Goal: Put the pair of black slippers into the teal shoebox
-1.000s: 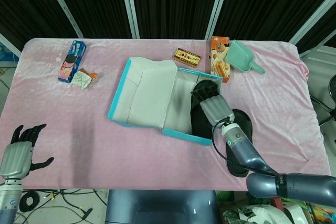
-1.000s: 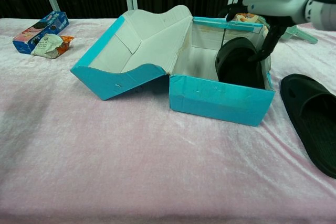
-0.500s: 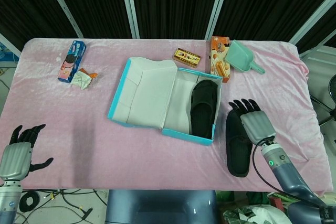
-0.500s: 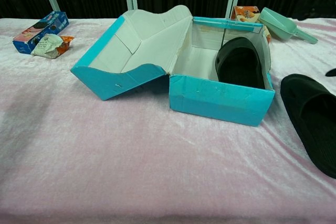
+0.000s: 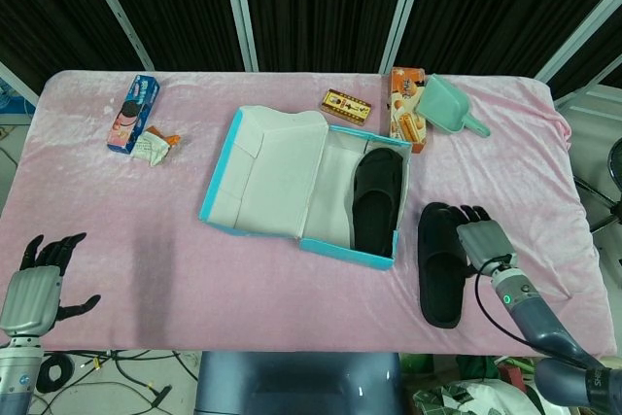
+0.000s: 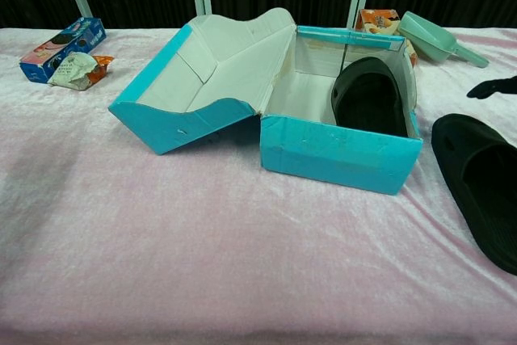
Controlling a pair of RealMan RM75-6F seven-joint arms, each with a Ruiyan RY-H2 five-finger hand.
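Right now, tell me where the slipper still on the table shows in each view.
Head view: the loose slipper lies right of centre, low in the picture, just right of the shoebox, with the right hand at its right edge.
Chest view: the loose slipper sits at the right edge, partly cut off.
Shared landmark: the shoebox, immediately to its left in both.
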